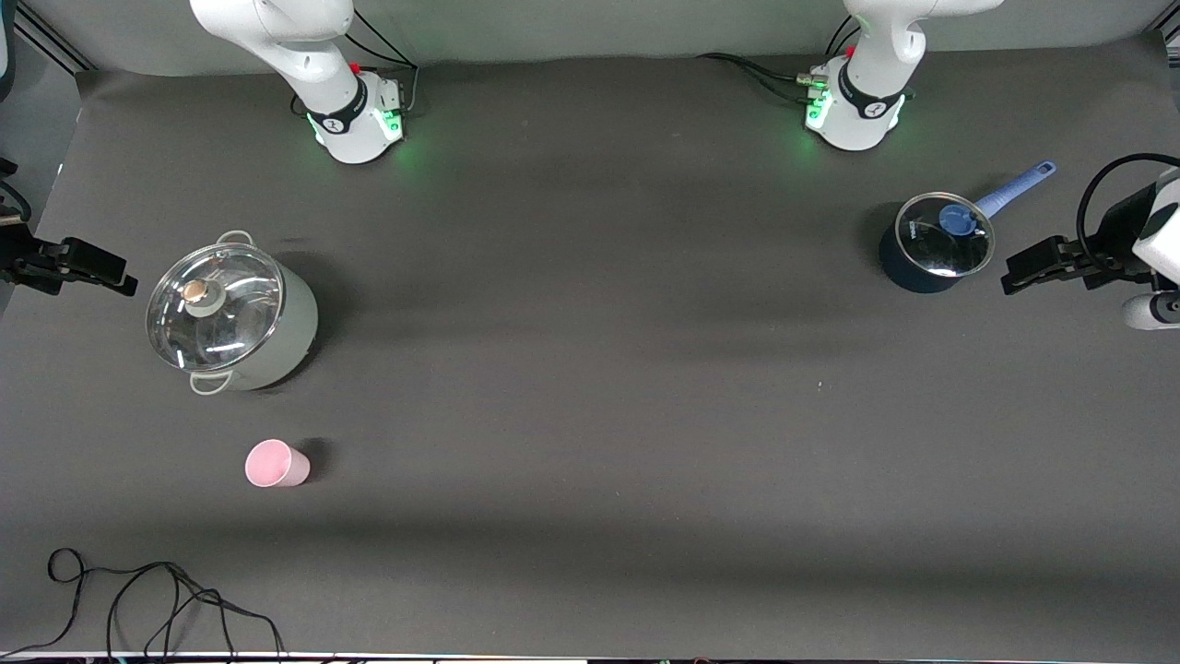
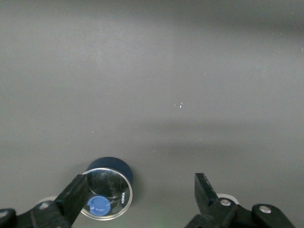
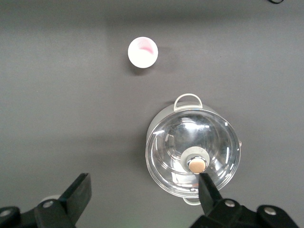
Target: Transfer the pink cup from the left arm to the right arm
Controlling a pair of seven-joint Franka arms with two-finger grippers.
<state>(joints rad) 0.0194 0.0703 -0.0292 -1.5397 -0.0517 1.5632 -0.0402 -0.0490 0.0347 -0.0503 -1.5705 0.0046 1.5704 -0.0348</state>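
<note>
The pink cup (image 1: 277,463) stands upright on the dark table mat, toward the right arm's end and nearer to the front camera than the pale pot. It also shows in the right wrist view (image 3: 142,52), mouth up and empty. My right gripper (image 1: 106,267) is open and empty, up in the air over the table's end beside the pale pot; its wrist view (image 3: 142,180) shows one finger over the pot's lid. My left gripper (image 1: 1023,267) is open and empty, up over the other end beside the blue saucepan, as its wrist view (image 2: 140,178) shows.
A pale pot with a glass lid (image 1: 230,314) stands at the right arm's end, also in the right wrist view (image 3: 190,152). A dark blue saucepan with a glass lid (image 1: 936,242) stands at the left arm's end. A black cable (image 1: 138,599) lies at the near edge.
</note>
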